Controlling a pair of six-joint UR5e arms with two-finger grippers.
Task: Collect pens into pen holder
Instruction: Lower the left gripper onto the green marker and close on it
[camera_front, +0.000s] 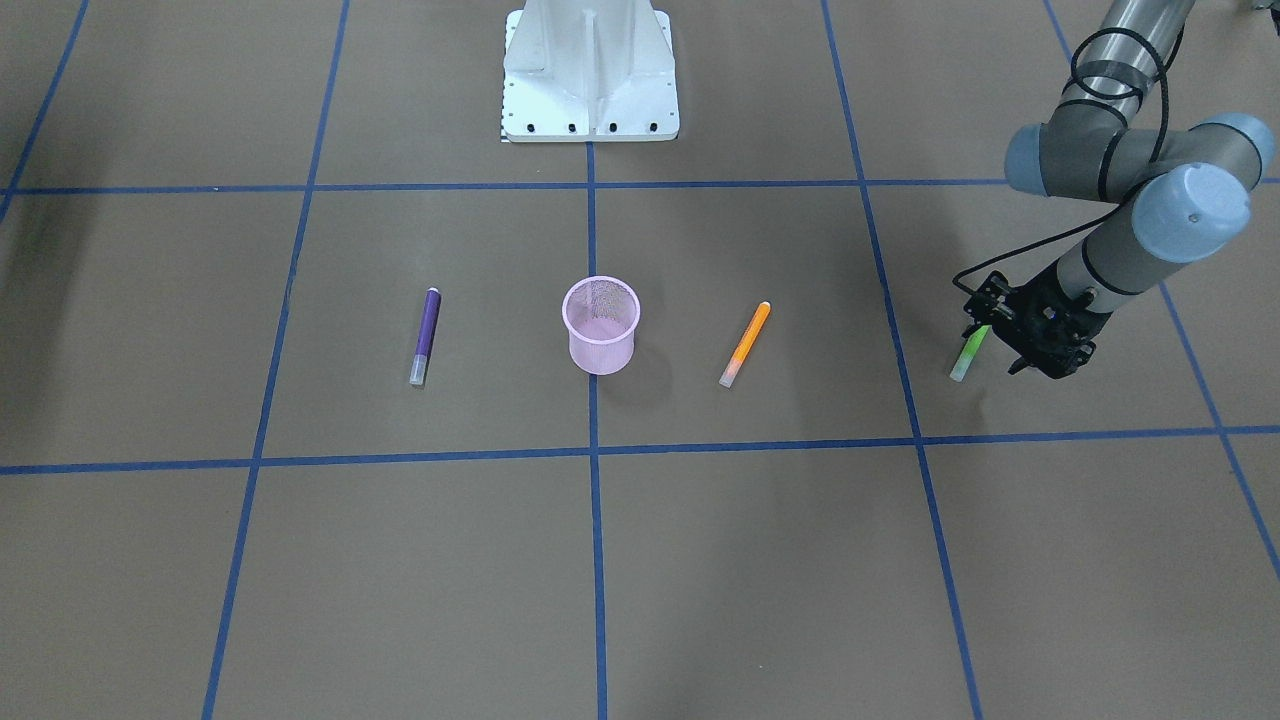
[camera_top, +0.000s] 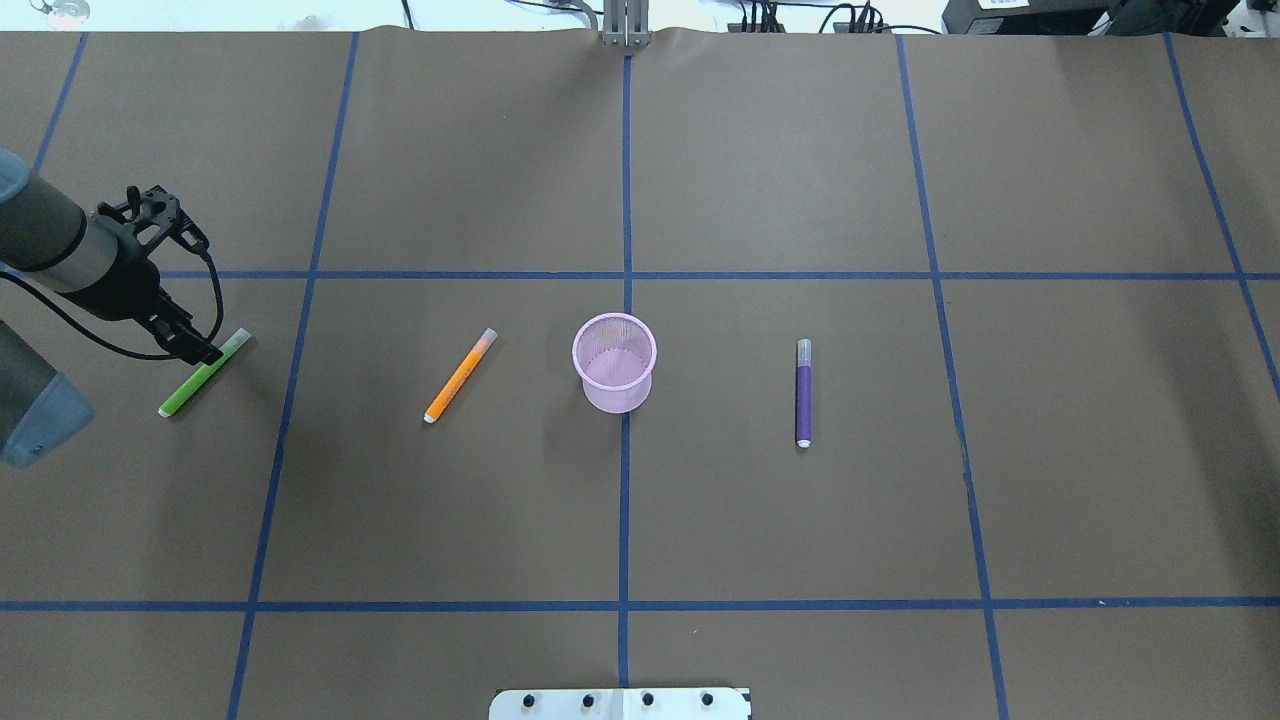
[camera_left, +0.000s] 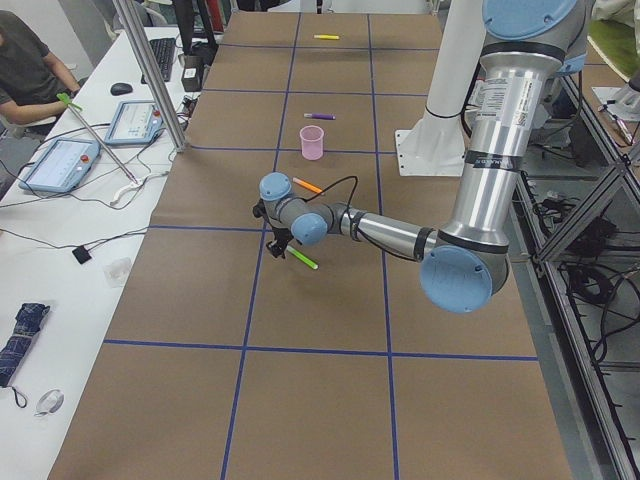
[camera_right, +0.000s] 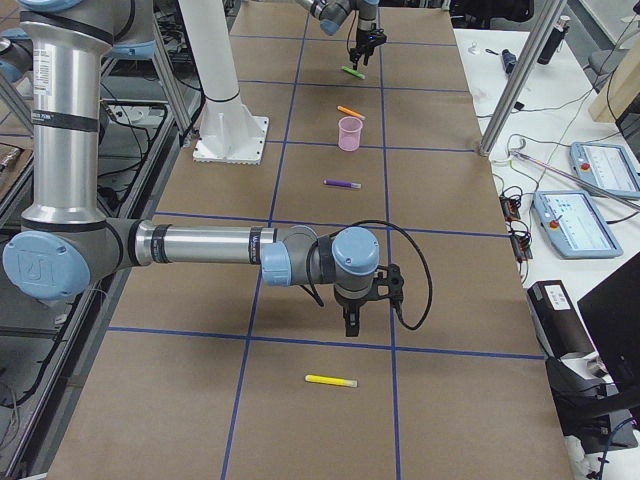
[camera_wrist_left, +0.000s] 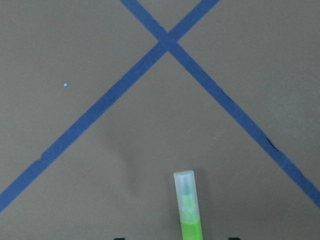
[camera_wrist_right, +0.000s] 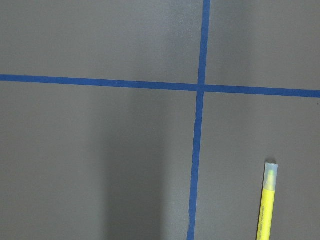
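The pale pink mesh pen holder (camera_top: 614, 365) stands upright at the table's middle and looks empty. The orange pen (camera_top: 460, 375) lies to its left and the purple pen (camera_top: 803, 392) to its right, both flat on the table. The green pen (camera_top: 200, 375) lies at the far left. My left gripper (camera_top: 205, 352) is low over it, open, with the jaws either side of the pen (camera_wrist_left: 189, 210). The yellow pen (camera_right: 330, 381) lies at the far right end, and its capped end shows in the right wrist view (camera_wrist_right: 267, 205). My right gripper (camera_right: 350, 325) hovers beside it; it is open.
Blue tape lines (camera_top: 625, 450) divide the brown table into squares. The white robot base (camera_front: 590, 80) sits at the robot's side of the table. Beyond the far long edge stand metal posts (camera_right: 525, 70) and a side table with tablets (camera_right: 580, 220).
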